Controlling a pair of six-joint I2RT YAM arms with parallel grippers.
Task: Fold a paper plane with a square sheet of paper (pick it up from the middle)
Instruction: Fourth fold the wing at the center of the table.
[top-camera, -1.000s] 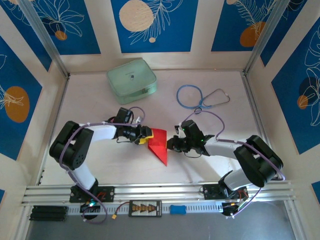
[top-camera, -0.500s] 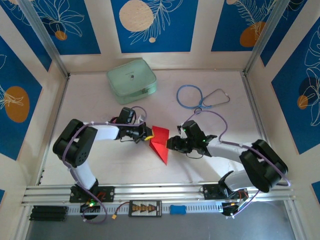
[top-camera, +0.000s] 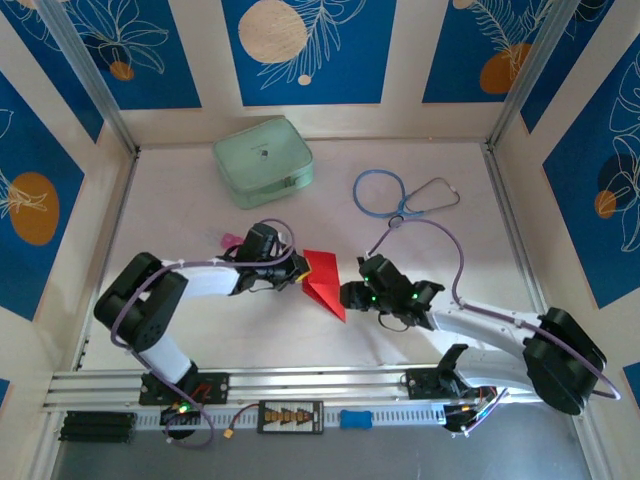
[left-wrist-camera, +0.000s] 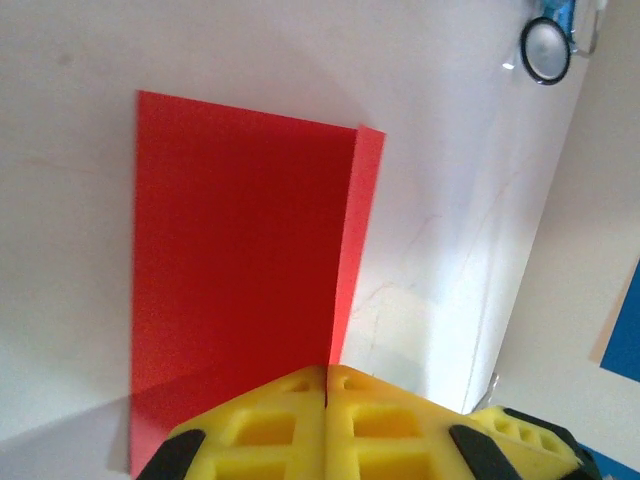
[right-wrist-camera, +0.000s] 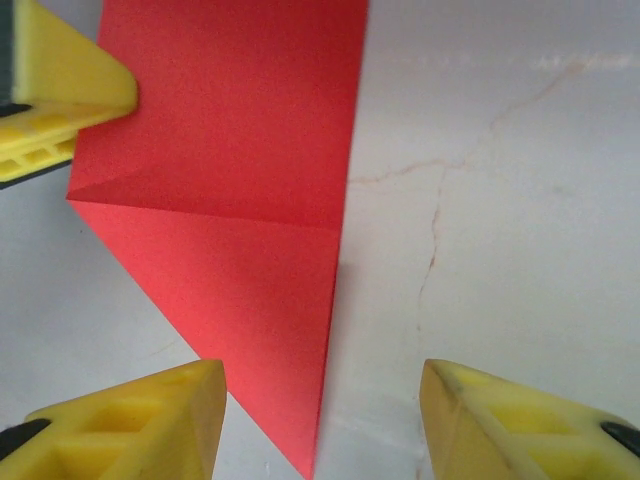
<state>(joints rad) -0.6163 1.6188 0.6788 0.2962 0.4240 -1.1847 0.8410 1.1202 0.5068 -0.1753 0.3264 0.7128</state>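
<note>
we see the red folded paper (top-camera: 322, 280) held up off the tabletop (top-camera: 180, 200) between our arms. our left gripper (left-wrist-camera: 326, 372) is clenched, fingers pressed together at the paper's edge; our right gripper (right-wrist-camera: 322, 380) is released, fingers apart either side of the pointed tip.

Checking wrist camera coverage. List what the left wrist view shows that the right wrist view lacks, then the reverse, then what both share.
Left wrist adds: the stethoscope head at top right and a narrow strip along the right edge of the red paper. Right wrist adds: the right hand, fingers wide apart, and the paper's diagonal crease and pointed tip. Both: the red paper, the table, and the left hand, closed at the paper's near edge in its own view, one finger at its edge in the other.
</note>
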